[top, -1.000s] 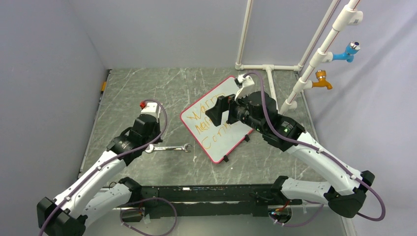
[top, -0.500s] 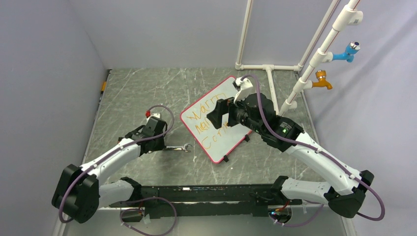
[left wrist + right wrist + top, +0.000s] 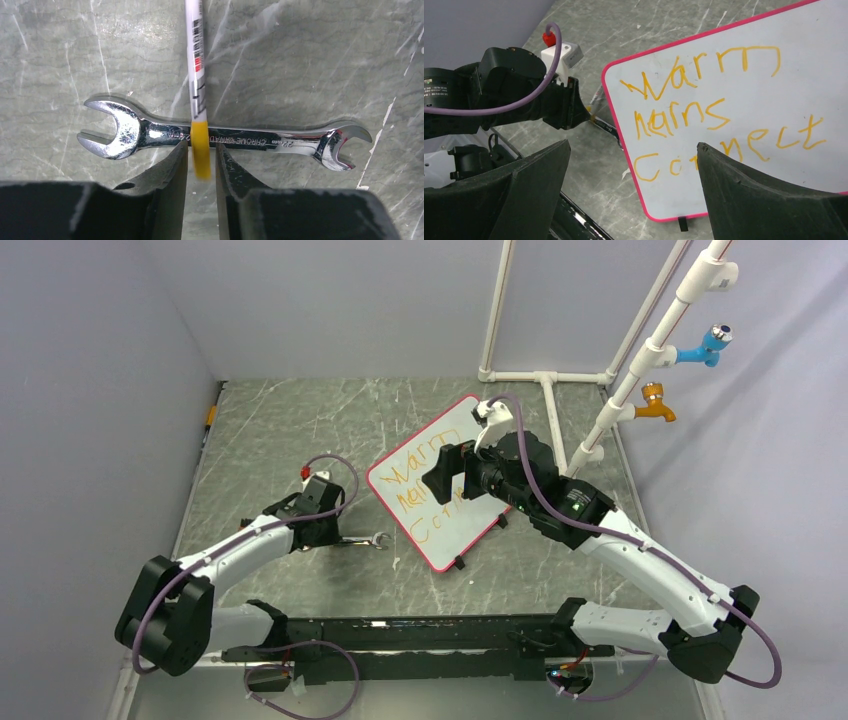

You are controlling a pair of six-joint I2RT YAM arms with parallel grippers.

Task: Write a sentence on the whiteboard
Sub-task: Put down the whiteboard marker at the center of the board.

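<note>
Left wrist view: marker (image 3: 196, 65), yellow end between released left claw (image 3: 201, 160) jaws, lying across wrench (image 3: 250, 140) just ahead on counter (image 3: 300, 60); likely parked, writing finished; right claw (image 3: 633, 145) gaping, empty, above whiteboard (image 3: 734, 100).

The whiteboard (image 3: 804, 85) carries three lines of orange handwriting across the middle and right of the right wrist view. The top line reads "Warm", the middle word could be "hands" or "nains", and the bottom line reads "Connect". The wrench (image 3: 250, 141) is stamped "CHROME VANADIUM" along its shaft; its size numbers are too blurred to read. The marker (image 3: 196, 60) bears a barcode label with unreadable fine print.
</note>
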